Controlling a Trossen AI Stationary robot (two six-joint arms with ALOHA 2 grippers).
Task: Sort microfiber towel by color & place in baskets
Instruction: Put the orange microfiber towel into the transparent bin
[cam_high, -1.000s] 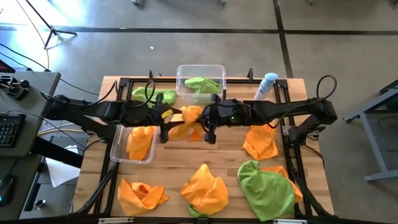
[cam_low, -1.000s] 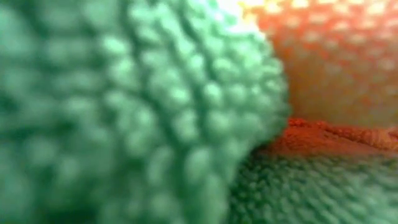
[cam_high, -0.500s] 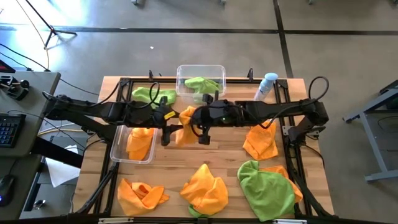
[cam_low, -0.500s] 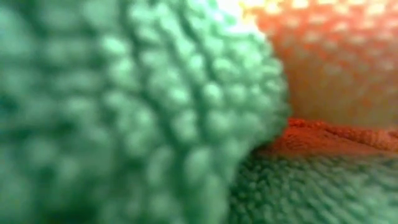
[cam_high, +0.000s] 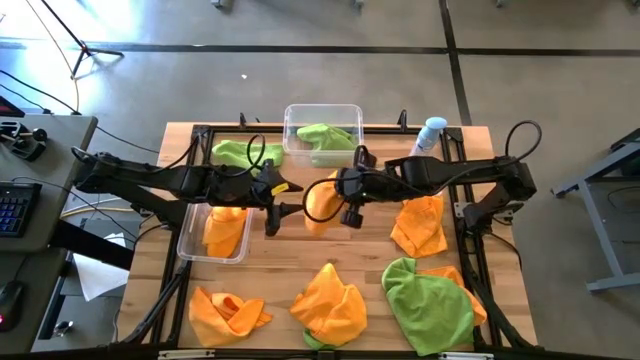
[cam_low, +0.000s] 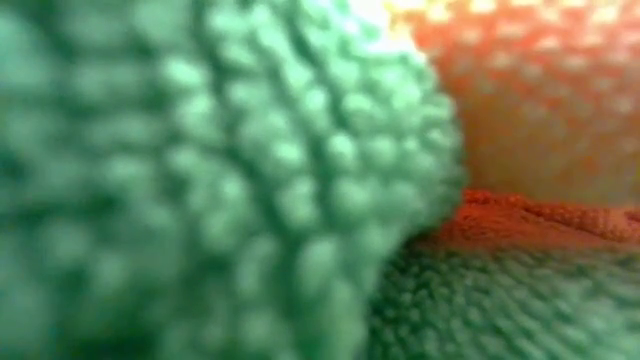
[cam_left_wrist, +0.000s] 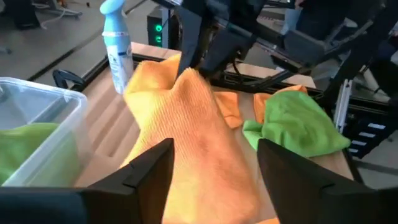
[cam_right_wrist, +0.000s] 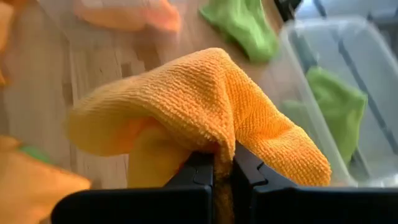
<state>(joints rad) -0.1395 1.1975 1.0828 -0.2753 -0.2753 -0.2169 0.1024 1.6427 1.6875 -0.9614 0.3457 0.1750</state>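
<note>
My right gripper (cam_high: 338, 196) is shut on an orange-yellow towel (cam_high: 320, 199) over the middle of the table. My left gripper (cam_high: 288, 203) is open just left of that towel; in the left wrist view its fingers stand on either side of the hanging cloth (cam_left_wrist: 199, 143). One clear basket (cam_high: 190, 238) at the left holds an orange towel (cam_high: 225, 228). The far basket (cam_high: 300, 115) holds a green towel (cam_high: 322, 137). Another green towel (cam_high: 238, 152) lies on the table beside it. The low view is covered by green and orange cloth (cam_low: 200, 180). My right gripper pinches a bunched fold of the orange towel (cam_right_wrist: 219, 146) between its two fingers (cam_right_wrist: 199, 171). It comes from above and the table's right, slanting down (cam_left_wrist: 189, 62). The cloth drapes around the fingertips and hangs below them. My left gripper: I cannot tell whether it touches the towel.
Three orange towels (cam_high: 228, 308) (cam_high: 330, 298) (cam_high: 418, 226) and a large green one (cam_high: 428, 302) lie on the near and right parts of the table. A blue-capped spray bottle (cam_high: 430, 135) stands at the far right. A black frame (cam_high: 470, 230) edges the table.
My right gripper has moved toward the table's right edge, carrying the orange towel with it. The towel has come away from my left gripper, which stays near the middle and has shifted slightly right.
</note>
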